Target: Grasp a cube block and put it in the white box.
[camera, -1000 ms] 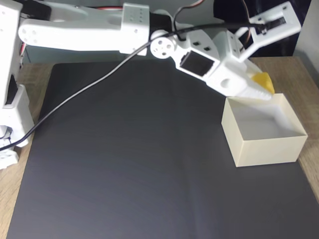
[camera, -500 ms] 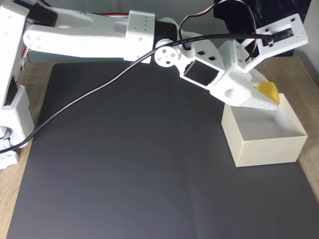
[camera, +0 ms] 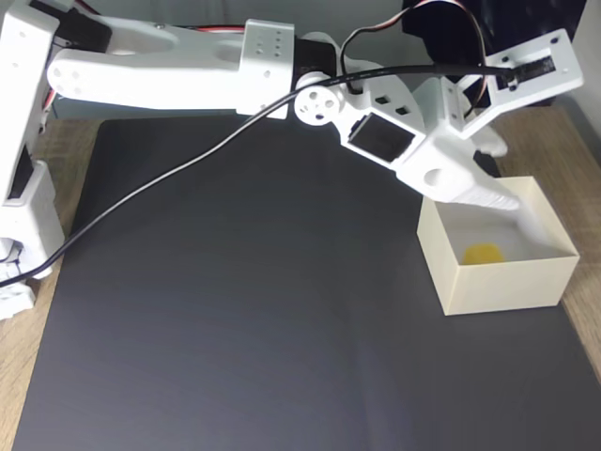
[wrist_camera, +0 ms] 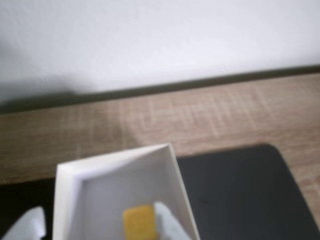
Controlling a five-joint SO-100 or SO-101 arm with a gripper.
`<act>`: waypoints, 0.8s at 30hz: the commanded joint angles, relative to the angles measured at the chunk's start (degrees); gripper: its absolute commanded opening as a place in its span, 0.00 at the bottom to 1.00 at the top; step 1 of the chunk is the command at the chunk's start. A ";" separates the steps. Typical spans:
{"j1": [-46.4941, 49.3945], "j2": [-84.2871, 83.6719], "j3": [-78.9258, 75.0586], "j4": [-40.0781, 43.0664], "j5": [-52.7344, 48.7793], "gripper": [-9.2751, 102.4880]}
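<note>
The cube block (camera: pixel 485 254) lies on the floor of the white box (camera: pixel 507 282), near the front wall, at about 7 o'clock in the box in the fixed view. In the wrist view the cube block (wrist_camera: pixel 138 222) sits low in the white box (wrist_camera: pixel 67 200), at about 6 o'clock. Nothing holds it. The gripper (camera: pixel 498 178) hangs over the back edge of the box, at about 12 o'clock from the cube. Its fingers are spread apart with nothing between them.

The drop looks done. The good next move, I think, is to lift the arm straight up and pull it away slowly, so a finger does not bump the thin wall and push the box.

The cube is the same on all sides, so it has no long way. It looks to lie flat, but it is blurry and I cannot tell how it is turned.
</note>
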 commanded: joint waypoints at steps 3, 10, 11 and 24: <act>-2.46 7.03 0.79 2.99 0.00 0.17; -6.68 18.72 12.39 4.66 -1.14 0.08; -7.38 20.83 14.77 4.66 -1.14 0.08; -13.10 50.80 50.98 -0.79 -1.67 0.08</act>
